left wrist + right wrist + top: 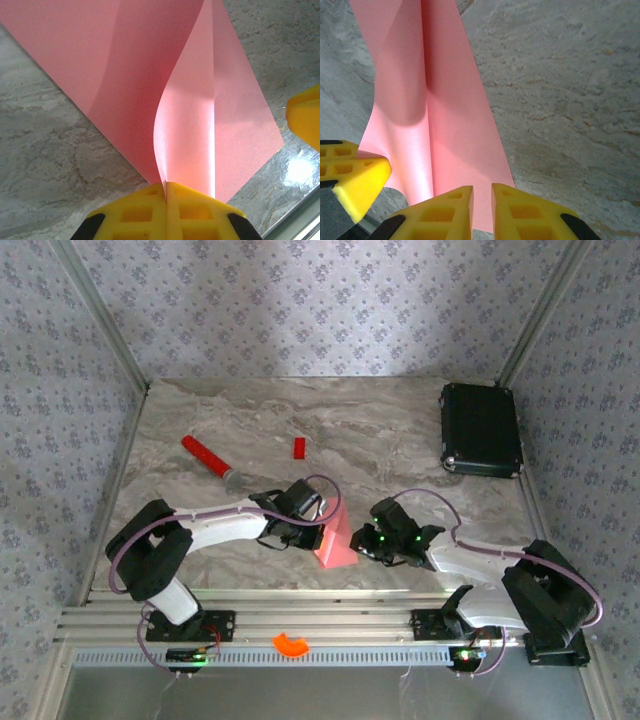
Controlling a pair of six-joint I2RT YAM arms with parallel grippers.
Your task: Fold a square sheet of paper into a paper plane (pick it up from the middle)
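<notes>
The square sheet of paper [337,540] is salmon pink, creased down its length, and stands up from the marble table near the front edge. My left gripper [320,528] holds it from the left. In the left wrist view the yellow jaws [165,187] are shut on the sheet's [150,75] lower edge, which curls upward from the pinch. My right gripper [372,538] sits just right of the sheet. Its jaws [482,197] stand a narrow gap apart, with the sheet [445,125] showing through the gap. A left fingertip [357,175] shows at the lower left.
A red stick with a grey tip [208,458] and a small red block [299,447] lie at the back left. A black case [481,429] rests at the back right. An orange piece [291,644] sits on the front rail. Patterned walls enclose the table.
</notes>
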